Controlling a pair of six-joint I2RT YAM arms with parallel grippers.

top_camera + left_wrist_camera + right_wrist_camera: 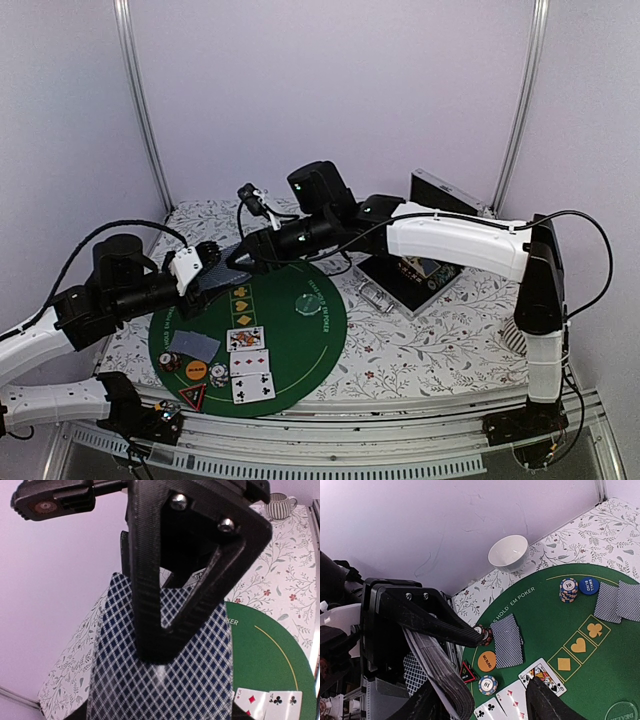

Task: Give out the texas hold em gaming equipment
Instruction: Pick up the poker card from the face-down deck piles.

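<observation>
On the left, the left gripper is shut on a deck of cards with blue and white checked backs. One black finger lies flat on top of the deck, and the deck is up in the air above the far left edge of the round green mat. Below it, on the near left part of the mat, lie two overlapping face-down cards, a striped chip, an orange disc and a red and black triangle token. Just to the right of them sit another striped chip and three face-up cards in a row going toward the near edge. The right gripper reaches across the table from the right and meets the deck. Its two fingers are apart, one on each side of the deck's end. In the right wrist view there is a gap beside the deck, so it is not holding it. Farther along the mat is a clear disc. The right wrist view also shows a small chip stack touching a blue disc, with two more face-down cards just beside them. A white bowl sits off the mat by the wall. On the right of the flowery table is an open black case.
</observation>
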